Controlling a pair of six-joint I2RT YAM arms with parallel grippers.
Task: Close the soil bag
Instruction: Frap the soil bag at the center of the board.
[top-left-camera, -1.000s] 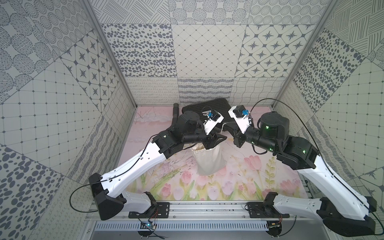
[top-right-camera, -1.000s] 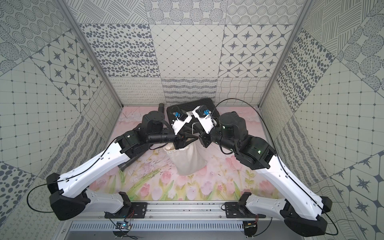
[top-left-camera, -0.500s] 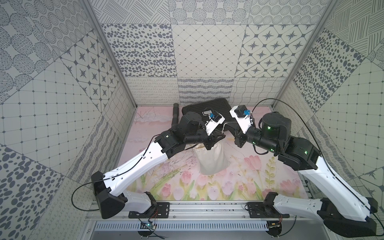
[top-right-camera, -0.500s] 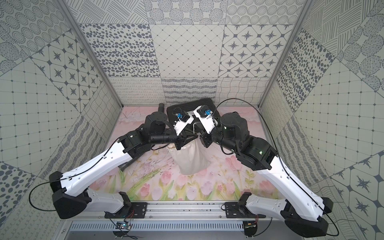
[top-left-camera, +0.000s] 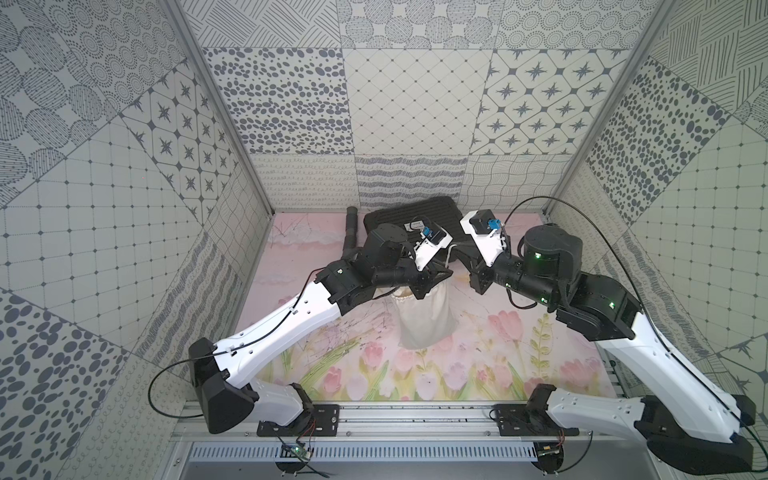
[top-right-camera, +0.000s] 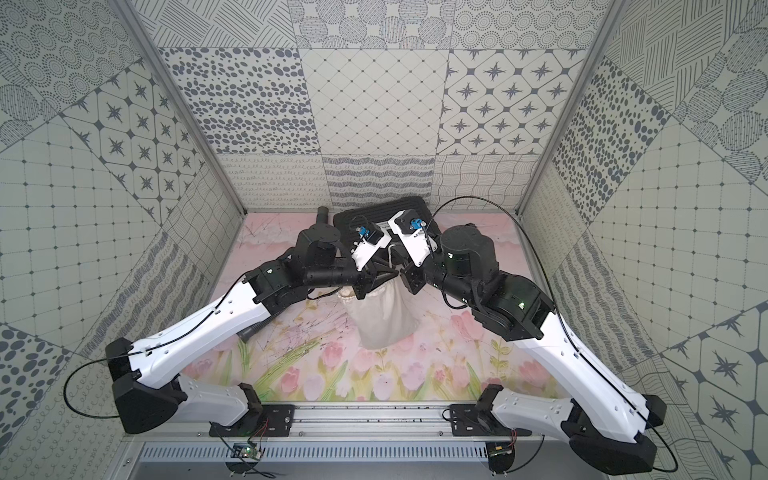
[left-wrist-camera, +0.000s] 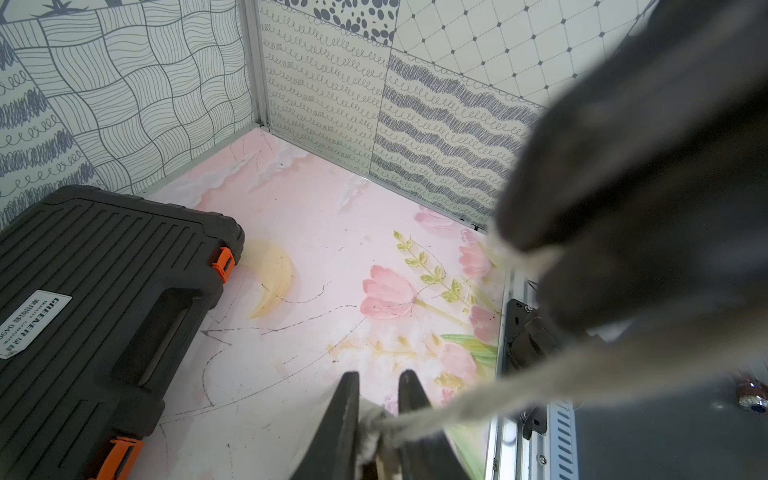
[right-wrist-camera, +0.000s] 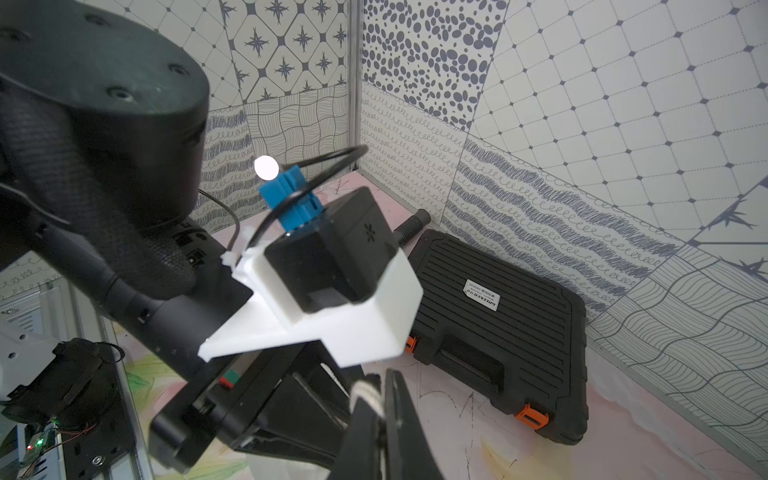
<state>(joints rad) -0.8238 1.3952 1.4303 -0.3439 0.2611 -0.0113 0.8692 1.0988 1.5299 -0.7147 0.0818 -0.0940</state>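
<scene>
The off-white soil bag (top-left-camera: 424, 320) (top-right-camera: 382, 320) stands upright in the middle of the floral mat, its neck under both grippers. My left gripper (top-left-camera: 442, 275) (top-right-camera: 388, 272) reaches in from the left at the neck. In the left wrist view, the left gripper (left-wrist-camera: 376, 382) is partly closed around the white cord (left-wrist-camera: 457, 405) where it meets bunched cloth. The cord runs taut from there to the blurred right gripper. My right gripper (top-left-camera: 467, 270) (right-wrist-camera: 380, 378) is shut on a loop of cord (right-wrist-camera: 365, 392). The bag's mouth is mostly hidden by the grippers.
A black ribbed case (top-left-camera: 415, 212) (left-wrist-camera: 83, 291) (right-wrist-camera: 498, 311) with orange latches lies against the back wall behind the grippers. A black tube (top-left-camera: 351, 228) lies at its left. Patterned walls enclose the mat on three sides, and the arms' base rail (top-left-camera: 415, 415) runs along the front.
My left gripper has partly closed around the cord at the bag's neck. Both arms shifted slightly, and the right gripper stayed shut.
</scene>
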